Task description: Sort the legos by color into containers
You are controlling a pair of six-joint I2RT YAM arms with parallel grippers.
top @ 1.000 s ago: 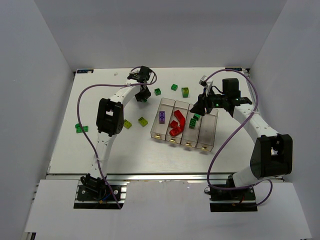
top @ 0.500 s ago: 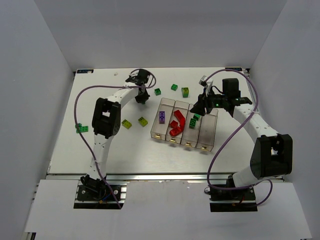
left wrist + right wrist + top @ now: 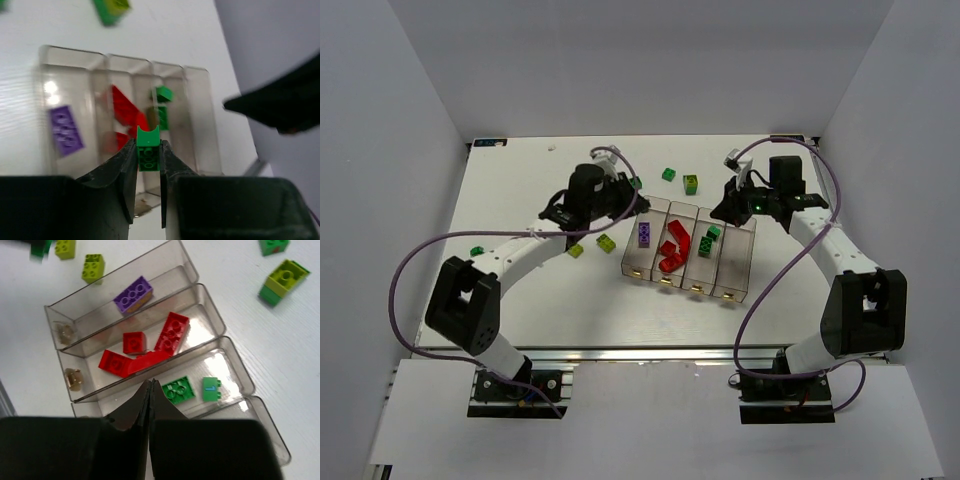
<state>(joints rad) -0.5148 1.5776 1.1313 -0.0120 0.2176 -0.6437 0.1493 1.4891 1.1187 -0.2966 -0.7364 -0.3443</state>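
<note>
L gripper pinched on green lego, frame center; R gripper fully closed, empty, above bins, lower center.

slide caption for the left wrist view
Left hand pinching a small green studded brick, four translucent joined bins ahead.

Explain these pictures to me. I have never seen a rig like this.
Two robot arms stand at a white table. One picture looks down from above; the other two come from wrist cameras. The left claw pinches a small green brick. The right claw is shut and empty, over four joined clear bins. They hold a purple brick, red bricks and two green bricks; the fourth is empty. Other bricks lie loose on the table.
</note>
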